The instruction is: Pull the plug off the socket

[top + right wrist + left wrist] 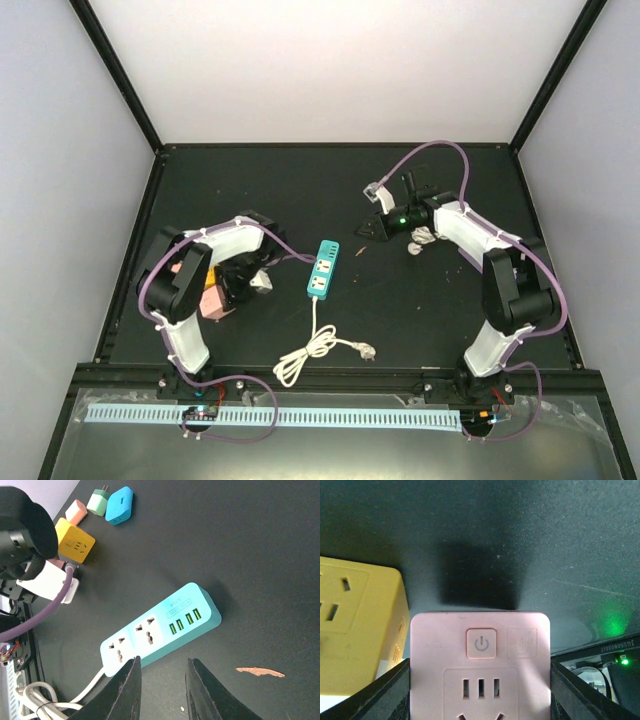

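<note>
The pink socket cube [480, 665] is being clamped between the left fingers [225, 292], one dark finger pressing on each side wall, at about nine o'clock from the teal power strip [160, 630]. It is probably being gripped this way so that the body is braced while a plug is drawn out. No plug is being shown on its visible face, though. Only a power button, three small slots and the top of an outlet are being seen, and its other faces are hidden. The yellow socket cube [355, 625] is lying just beside it, and whether the two are touching cannot be told.

The right fingers [370, 228] are being held partly open with nothing between them, at roughly one o'clock from the strip and pointed toward it. They are likely being staged as the pulling side. Both outlets of the strip are being shown bare. Its white cable [305, 355] is lying coiled at six o'clock, with the cable's plug [368, 350] loose on the tabletop [300, 190].

The tabletop is being seen as matt black and faintly speckled, with a brown scrap [260, 671] lying near the right fingers. The workspace is being enclosed by plain pale walls and black frame posts.
</note>
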`<state>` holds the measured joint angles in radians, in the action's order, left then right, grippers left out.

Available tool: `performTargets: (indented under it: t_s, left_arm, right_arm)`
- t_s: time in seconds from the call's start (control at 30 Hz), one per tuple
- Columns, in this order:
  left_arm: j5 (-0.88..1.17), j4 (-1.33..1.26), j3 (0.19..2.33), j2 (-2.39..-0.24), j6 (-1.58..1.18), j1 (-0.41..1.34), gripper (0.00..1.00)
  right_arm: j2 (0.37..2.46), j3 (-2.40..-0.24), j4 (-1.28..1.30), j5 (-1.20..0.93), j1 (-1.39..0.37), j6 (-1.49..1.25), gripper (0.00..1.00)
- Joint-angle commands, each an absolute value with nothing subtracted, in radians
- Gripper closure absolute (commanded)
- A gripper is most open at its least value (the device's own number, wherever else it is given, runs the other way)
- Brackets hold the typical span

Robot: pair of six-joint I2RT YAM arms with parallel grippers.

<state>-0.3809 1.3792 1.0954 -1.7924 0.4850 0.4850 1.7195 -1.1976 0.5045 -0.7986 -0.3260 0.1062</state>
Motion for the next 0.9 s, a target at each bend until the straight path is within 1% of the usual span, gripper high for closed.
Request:
performTargets:
  t_s: [0.0,0.07,0.1,0.13,0.37,0.43,0.47,0.5,0.67,0.73,0.8,0.87]
  left_arm:
    - [-0.388,1.357,1.101,-1.835,0.481,0.492,0.6]
    - [-0.387,1.355,1.111,-1.843,0.482,0.497,0.54]
    - [-0.387,1.353,1.118,-1.843,0.483,0.502,0.48]
    - [-0.383,1.352,1.126,-1.84,0.484,0.504,0.46]
    - [-0.315,1.396,1.172,-1.785,0.506,0.529,0.15]
    - [-0.28,1.408,1.186,-1.764,0.514,0.533,0.1]
    - [-0.263,1.413,1.193,-1.755,0.517,0.535,0.03]
    - [-0.251,1.418,1.2,-1.748,0.518,0.535,0.02]
    - [-0.196,1.466,1.254,-1.7,0.528,0.536,0.01]
    - [-0.139,1.49,1.299,-1.673,0.538,0.538,0.01]
    - [-0.051,1.489,1.345,-1.635,0.558,0.54,0.01]
    - [0.036,1.478,1.374,-1.596,0.571,0.54,0.01]
  right_arm:
    - [1.683,-1.188,0.491,-0.826,-0.314,0.102,0.71]
    - [1.684,-1.187,0.49,-0.828,-0.313,0.103,0.71]
    - [1.684,-1.187,0.491,-0.828,-0.312,0.102,0.71]
    - [1.684,-1.186,0.491,-0.828,-0.311,0.102,0.71]
    - [1.689,-1.186,0.491,-0.832,-0.307,0.102,0.71]
    - [1.688,-1.187,0.491,-0.833,-0.306,0.102,0.71]
    - [1.685,-1.187,0.491,-0.831,-0.307,0.102,0.71]
    - [1.684,-1.187,0.491,-0.831,-0.307,0.102,0.71]
    - [1.661,-1.202,0.504,-0.829,-0.306,0.111,0.7]
    - [1.639,-1.216,0.526,-0.828,-0.305,0.13,0.7]
    - [1.604,-1.215,0.532,-0.826,-0.304,0.146,0.68]
    - [1.566,-1.199,0.542,-0.841,-0.305,0.188,0.63]
